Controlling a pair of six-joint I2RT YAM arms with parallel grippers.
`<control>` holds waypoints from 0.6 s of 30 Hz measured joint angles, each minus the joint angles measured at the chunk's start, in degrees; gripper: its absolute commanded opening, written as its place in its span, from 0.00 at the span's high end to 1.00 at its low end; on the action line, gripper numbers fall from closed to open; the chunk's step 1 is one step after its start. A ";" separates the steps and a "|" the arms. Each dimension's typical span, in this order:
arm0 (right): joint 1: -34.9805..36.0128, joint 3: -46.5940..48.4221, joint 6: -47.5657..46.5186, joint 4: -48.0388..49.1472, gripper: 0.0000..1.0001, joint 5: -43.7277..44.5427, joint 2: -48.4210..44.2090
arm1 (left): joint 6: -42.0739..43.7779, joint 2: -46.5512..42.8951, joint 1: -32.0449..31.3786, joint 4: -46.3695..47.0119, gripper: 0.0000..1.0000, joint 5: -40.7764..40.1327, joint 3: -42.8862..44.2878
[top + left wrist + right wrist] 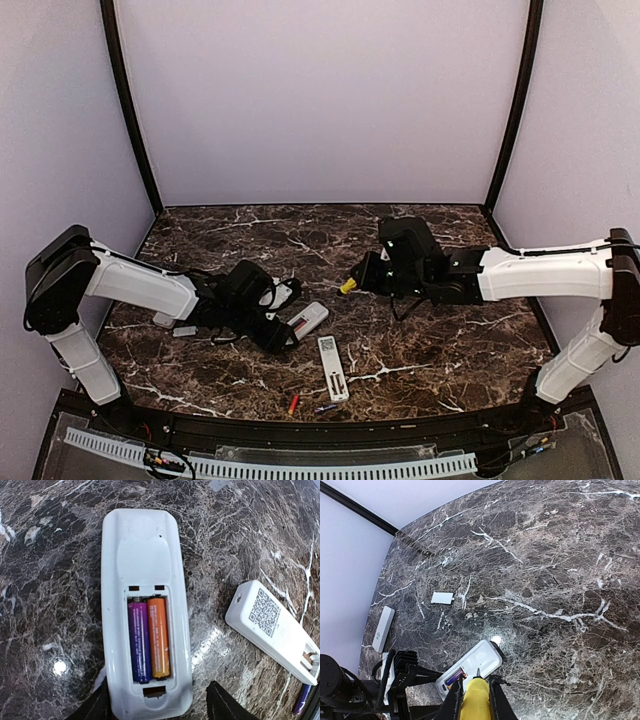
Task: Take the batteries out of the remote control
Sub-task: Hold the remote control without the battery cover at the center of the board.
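Note:
A white remote control lies back up on the marble table with its battery bay uncovered. Two batteries sit side by side in the bay, one purple and one orange. My left gripper is open and straddles the remote's near end; its left finger is against the remote's side and its right finger stands apart. My right gripper is shut on a yellow-handled screwdriver, whose tip hovers above the remote. In the top view the right gripper hangs right of the remote.
A second white remote with a QR label lies just right of the first. A red battery and a purple one lie loose near the front edge. A white cover plate and another white remote lie at the left.

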 measured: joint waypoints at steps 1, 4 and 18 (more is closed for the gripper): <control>0.00 0.00 -0.20 0.15 1.00 -0.26 0.15 | 0.24 0.00 -0.17 -0.09 0.41 -0.39 0.00; 0.00 0.02 -1.42 1.03 1.00 -1.62 0.83 | 0.68 0.02 -0.55 -0.28 0.48 -1.14 -0.02; -1.29 -0.92 -9.31 9.29 1.00 -10.45 3.85 | 2.67 0.24 -1.29 -0.02 0.62 -2.67 -0.09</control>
